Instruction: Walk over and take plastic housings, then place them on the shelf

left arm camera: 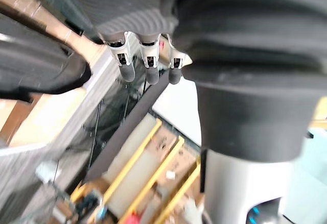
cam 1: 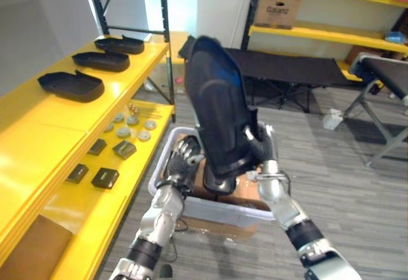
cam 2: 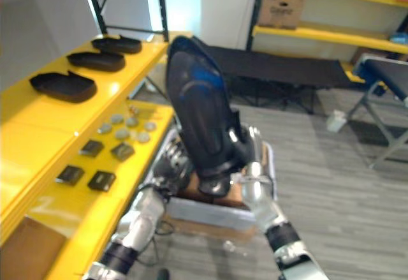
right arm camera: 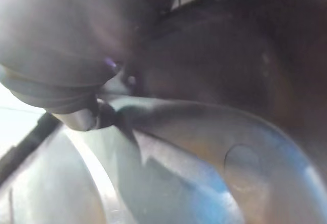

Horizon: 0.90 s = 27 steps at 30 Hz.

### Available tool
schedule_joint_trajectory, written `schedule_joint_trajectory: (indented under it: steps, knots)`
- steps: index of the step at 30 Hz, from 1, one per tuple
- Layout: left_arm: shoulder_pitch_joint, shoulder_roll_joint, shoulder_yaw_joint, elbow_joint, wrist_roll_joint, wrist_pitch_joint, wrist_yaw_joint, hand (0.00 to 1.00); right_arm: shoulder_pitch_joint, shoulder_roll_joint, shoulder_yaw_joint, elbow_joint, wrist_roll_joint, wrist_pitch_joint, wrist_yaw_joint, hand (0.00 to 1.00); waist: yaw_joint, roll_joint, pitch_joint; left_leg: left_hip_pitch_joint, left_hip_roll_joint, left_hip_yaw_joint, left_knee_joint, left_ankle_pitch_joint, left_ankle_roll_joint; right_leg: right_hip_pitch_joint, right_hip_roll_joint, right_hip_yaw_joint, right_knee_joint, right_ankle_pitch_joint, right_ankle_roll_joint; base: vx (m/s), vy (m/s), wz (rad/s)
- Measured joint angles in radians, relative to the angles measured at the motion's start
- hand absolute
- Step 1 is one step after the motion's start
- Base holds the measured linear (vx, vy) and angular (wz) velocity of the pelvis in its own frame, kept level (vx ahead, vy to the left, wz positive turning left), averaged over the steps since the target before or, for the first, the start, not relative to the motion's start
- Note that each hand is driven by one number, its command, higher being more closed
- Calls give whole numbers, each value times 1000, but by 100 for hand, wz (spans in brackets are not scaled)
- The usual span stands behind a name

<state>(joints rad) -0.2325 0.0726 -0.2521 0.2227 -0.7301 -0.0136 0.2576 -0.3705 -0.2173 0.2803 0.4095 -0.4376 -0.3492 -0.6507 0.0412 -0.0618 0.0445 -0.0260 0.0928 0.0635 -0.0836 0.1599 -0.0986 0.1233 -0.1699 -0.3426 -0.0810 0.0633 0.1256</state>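
A large black plastic housing stands upright between my two hands, above a grey bin. My right hand is shut on its lower right side, with the thumb over the front face; the right wrist view has the dark shell very close. My left hand rests against the housing's lower left edge, and its fingers look relaxed beside the shell. Three more black housings lie in a row on the yellow shelf's top level at the left.
The lower yellow shelf level carries small black blocks and grey discs. Brown cardboard lies inside the bin. A black folding cot stands behind, with another yellow rack holding a cardboard box.
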Motion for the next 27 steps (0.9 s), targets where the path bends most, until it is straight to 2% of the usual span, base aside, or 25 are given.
schedule_joint_trajectory:
  steps: [9, 11, 12, 17, 21, 25, 27]
  knots:
    - [-4, -4, 66, 0, -16, 6, 10, 0, -12, 0, 0, -32, -1, 6, 0, 100, 0, 3, 0, 3, 0, -1, 0, -1, -1, 3, 0, 0, 2, 0, 0, 0, 0, 0]
    - [-4, -5, 88, 0, -15, -9, 51, 0, -12, 1, 0, -32, -6, 14, 0, 100, 0, 4, 1, 3, -1, -2, 0, -1, -1, 3, 0, -1, 2, 0, 0, 0, 0, 0]
    - [-4, -7, 97, 0, -15, -32, 91, 0, -12, 1, 0, -32, -8, 19, 0, 100, 0, 5, 1, 3, -1, -2, 0, -1, -1, 5, 0, -2, 2, 0, 0, 0, 0, 0]
    - [-4, -25, 178, -1, 5, -125, 197, 0, -12, 1, -6, -32, -8, 32, -5, 100, 1, 12, 4, 7, -2, -10, -4, -1, -2, 13, 0, -10, 2, -2, -2, 0, 0, 5]
    - [-3, -44, 242, -3, 79, -148, 275, 0, -12, 4, -16, -32, -9, 35, -17, 100, 3, 16, 5, 7, -2, -12, -4, -2, -3, 14, 0, -11, 2, -2, -2, 0, 0, 1]
    - [-3, -43, 285, -3, 108, -159, 291, 0, -12, 6, -32, -32, -9, 42, -27, 100, 3, 17, 6, 6, -2, -12, -4, -3, -3, 14, 0, -11, 2, -2, -2, 0, 0, 0]
    - [-3, -42, 302, -2, 116, -159, 273, 0, -12, 6, -45, -32, -8, 42, -27, 100, 3, 17, 6, 6, -2, -12, -4, -3, -3, 14, 0, -11, 2, -2, -2, 0, 0, 0]
